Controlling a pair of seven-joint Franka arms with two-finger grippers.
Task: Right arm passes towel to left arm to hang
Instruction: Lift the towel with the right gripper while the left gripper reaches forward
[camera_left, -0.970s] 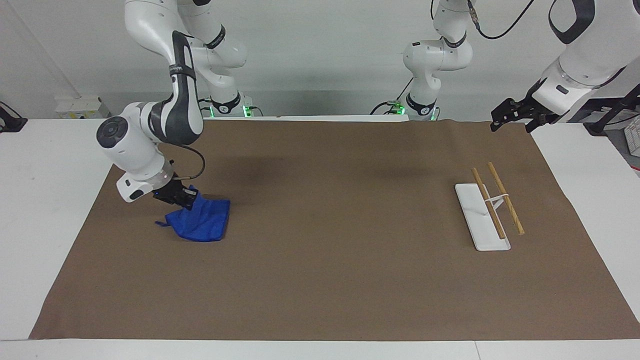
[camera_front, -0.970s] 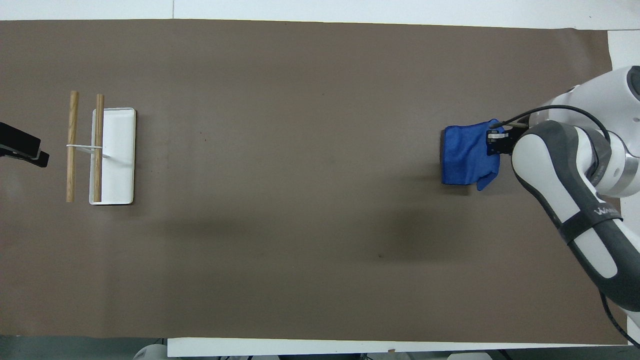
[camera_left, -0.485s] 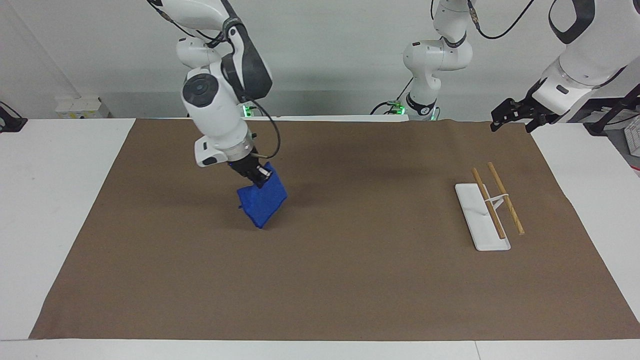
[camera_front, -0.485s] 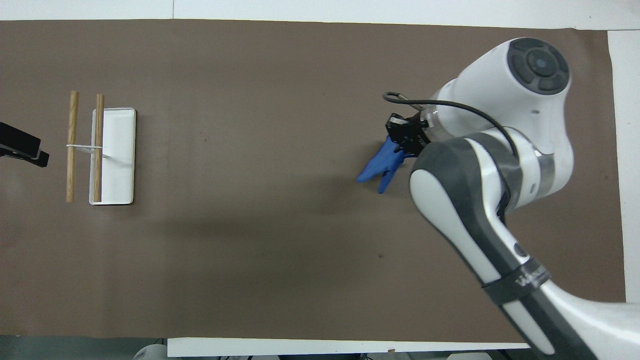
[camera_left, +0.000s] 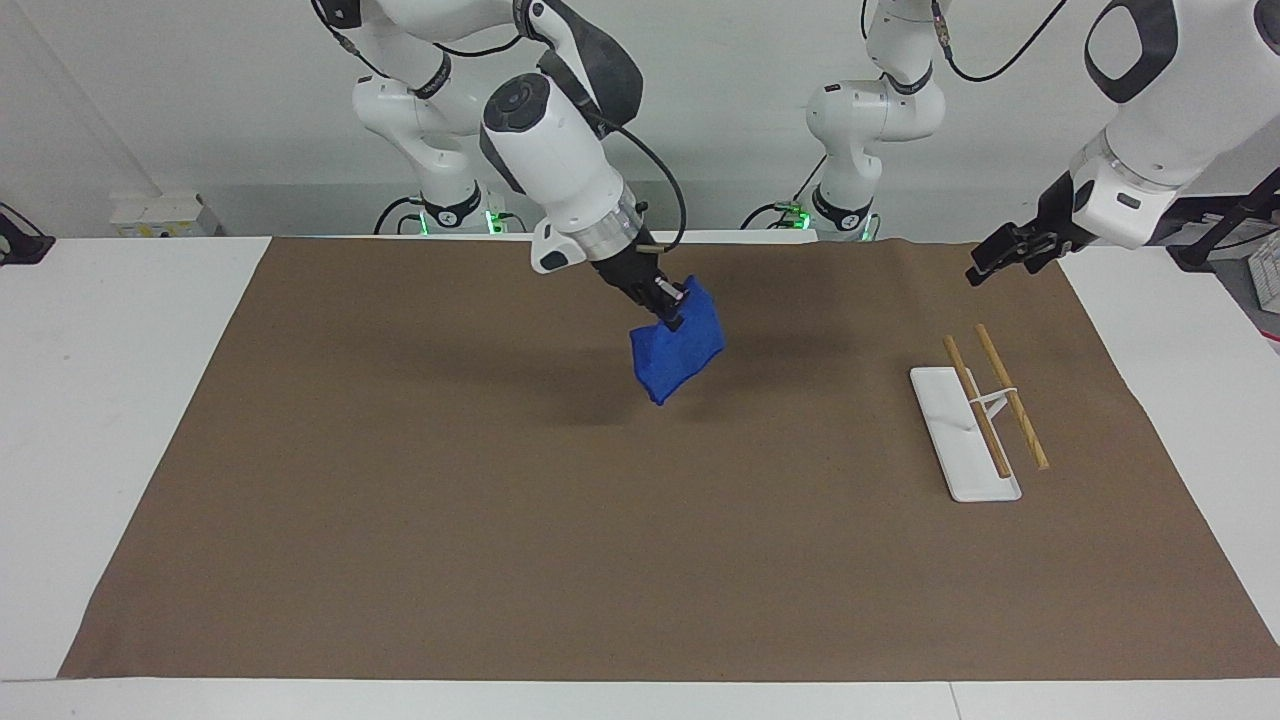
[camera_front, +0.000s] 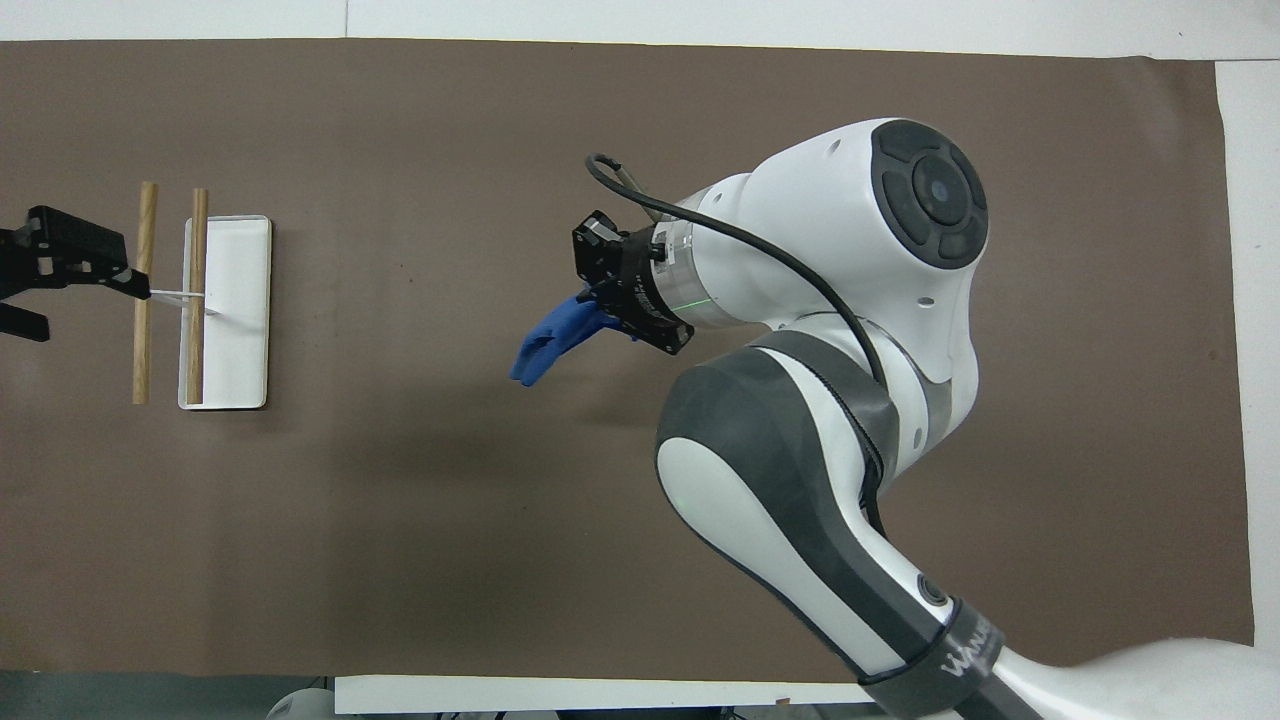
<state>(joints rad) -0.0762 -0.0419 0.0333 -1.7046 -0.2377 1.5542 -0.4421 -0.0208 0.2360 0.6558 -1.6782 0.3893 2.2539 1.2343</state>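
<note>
The bright blue towel (camera_left: 678, 356) (camera_front: 548, 343) hangs in the air over the middle of the brown mat, bunched and drooping. My right gripper (camera_left: 668, 306) (camera_front: 598, 303) is shut on its upper corner, and the right arm reaches in high from its own end. Well apart from the towel, my left gripper (camera_left: 993, 262) (camera_front: 75, 300) hovers open and empty over the mat's edge at the left arm's end, close to the rack's wooden rods (camera_left: 1010, 395) (camera_front: 145, 290).
A hanging rack with a white base (camera_left: 950, 440) (camera_front: 240, 310) and two raised wooden rods stands on the brown mat (camera_left: 500, 520) toward the left arm's end. White tabletop (camera_left: 110, 380) borders the mat.
The right arm has lifted the towel off the mat at its own end and carried it to the middle. The left gripper has shifted slightly toward the rack.
</note>
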